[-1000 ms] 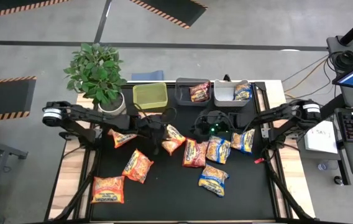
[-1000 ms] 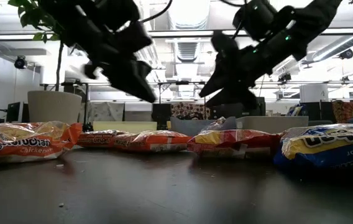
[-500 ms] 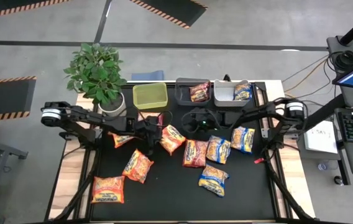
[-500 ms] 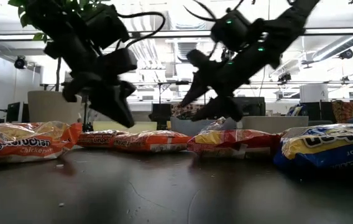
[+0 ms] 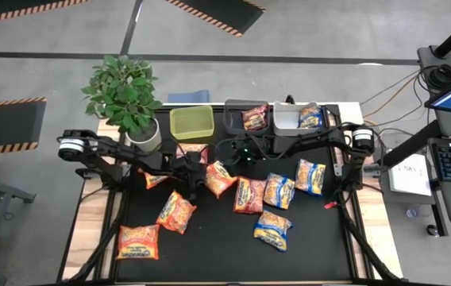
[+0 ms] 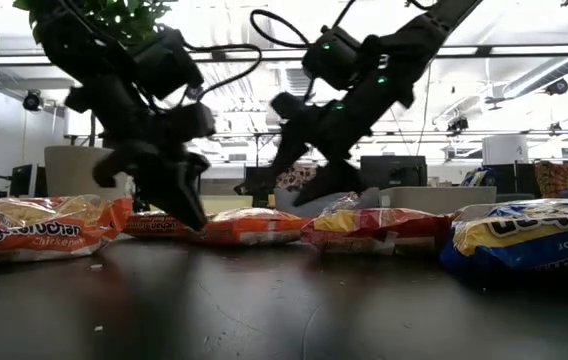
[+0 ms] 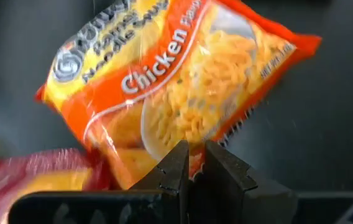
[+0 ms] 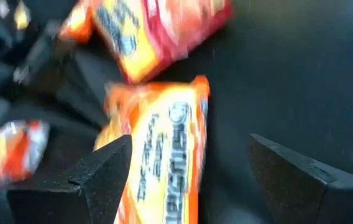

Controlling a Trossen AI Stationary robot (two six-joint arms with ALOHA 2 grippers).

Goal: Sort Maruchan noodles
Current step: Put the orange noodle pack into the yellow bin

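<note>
Maruchan noodle packets lie flat on the black table: orange ones point(image 5: 176, 211) point(image 5: 138, 241), two red ones point(image 5: 248, 195) and blue-and-yellow ones point(image 5: 278, 191) point(image 5: 310, 176). My left gripper point(image 5: 194, 181) is shut, slanting down at the near edge of an orange chicken packet point(image 7: 176, 81) left of the table's middle. My right gripper point(image 5: 227, 152) hangs open over that same packet point(image 8: 164, 162), which shows between its fingers. A red packet point(image 8: 158, 25) lies beyond it. My left gripper's shut fingertips point(image 7: 183, 152) stand at the orange packet's near edge point(image 7: 158, 162), slanting down from the table's left. I cannot tell whether they touch it. The packet lies flat on the table.
At the far edge stand a green bin point(image 5: 191, 122), a dark bin point(image 5: 245, 117) holding a red packet and a grey bin point(image 5: 297, 117) holding a blue one. A potted plant point(image 5: 124, 95) stands at the far left. Bare tabletop shows along the near edge.
My right gripper has travelled toward the table's left, from above the blue packets to over the orange packet, and has opened wider. My left gripper has sunk toward the table, staying shut. No packet has moved.
</note>
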